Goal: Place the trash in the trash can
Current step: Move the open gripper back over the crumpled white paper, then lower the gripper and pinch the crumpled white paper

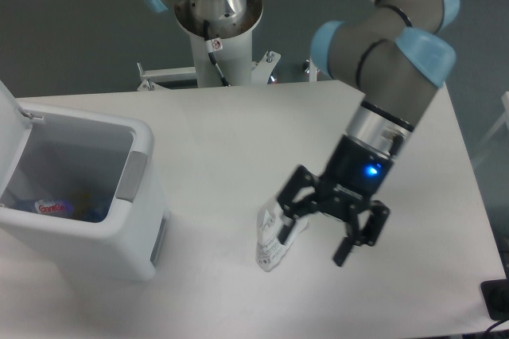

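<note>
The trash can (pixel 83 245) stands at the table's left with its lid (pixel 9 128) swung up. The bottle (pixel 54 208), with its red-and-white label, lies at the bottom of it. The white pouch (pixel 269 250) with grey print lies on the table near the middle front. My gripper (pixel 312 247) hangs open just to the right of the pouch. Its left finger (pixel 287 224) crosses the pouch's upper right corner, and nothing sits between the fingers. Whether that finger touches the pouch I cannot tell.
The arm's base column (pixel 215 17) rises behind the table's far edge, with small brackets (pixel 312 64) beside it. A black object (pixel 496 299) with a cable sits at the table's front right corner. The table's right edge (pixel 477 188) runs near the arm.
</note>
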